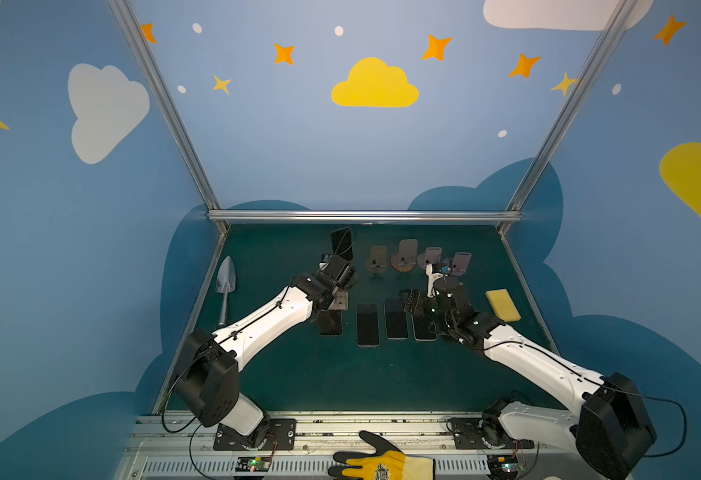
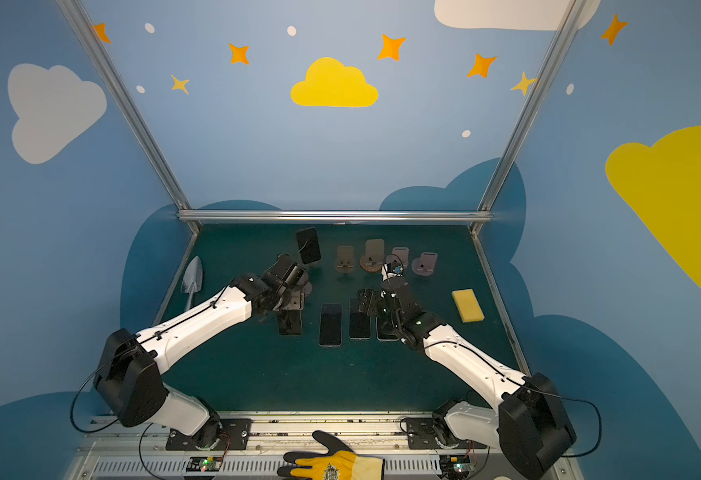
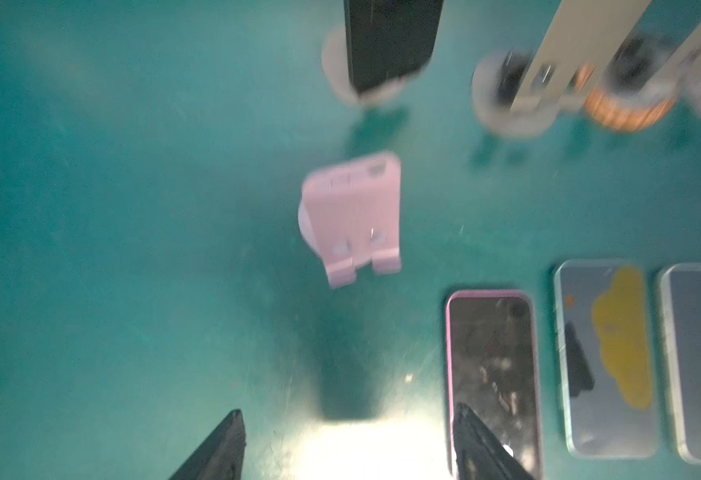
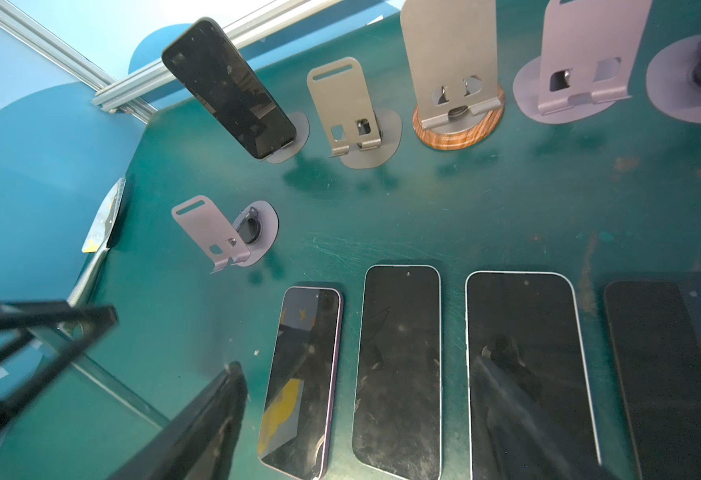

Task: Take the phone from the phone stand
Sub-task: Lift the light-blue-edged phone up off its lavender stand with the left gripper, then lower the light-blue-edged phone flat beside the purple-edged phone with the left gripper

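Glove (image 1: 382, 461), yellow and black, lay closest of all, well in front of the row of flat phones (image 1: 367, 324) on the green table (image 1: 298, 374). Over the left end of that row hung the left gripper (image 3: 348, 411), its two fingers wide apart with nothing between them. Over the right end hung the right gripper (image 4: 174, 338), also spread and holding nothing. Just behind the row's left end stood a small empty pink stand (image 3: 353, 216). Farther behind the row, the phone (image 4: 228, 87) leaned on its phone stand (image 4: 296, 133), beside more empty stands (image 4: 350, 108).
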Motion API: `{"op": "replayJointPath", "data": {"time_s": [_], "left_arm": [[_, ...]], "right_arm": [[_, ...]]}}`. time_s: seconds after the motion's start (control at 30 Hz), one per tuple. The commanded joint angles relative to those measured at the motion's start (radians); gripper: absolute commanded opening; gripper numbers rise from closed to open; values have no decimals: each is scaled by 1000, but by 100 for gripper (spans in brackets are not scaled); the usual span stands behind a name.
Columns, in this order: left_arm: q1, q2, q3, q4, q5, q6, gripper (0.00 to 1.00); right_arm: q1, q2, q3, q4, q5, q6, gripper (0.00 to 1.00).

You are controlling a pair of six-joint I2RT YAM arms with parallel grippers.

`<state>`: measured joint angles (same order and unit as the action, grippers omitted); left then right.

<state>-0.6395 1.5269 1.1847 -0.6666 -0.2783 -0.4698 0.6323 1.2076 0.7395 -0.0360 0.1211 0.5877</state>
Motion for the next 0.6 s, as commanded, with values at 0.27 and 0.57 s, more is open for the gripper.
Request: {"op": "replayJointPath", "data": {"time_s": [0.27,0.57], "left_arm": [[-18,51,-58,50,80,-55,60],[-18,197,16,-4,80,-21,59]], "right_arm": [[-20,202,43,184,-458,2,86],[-48,291,70,247,-655,38,81]]}}
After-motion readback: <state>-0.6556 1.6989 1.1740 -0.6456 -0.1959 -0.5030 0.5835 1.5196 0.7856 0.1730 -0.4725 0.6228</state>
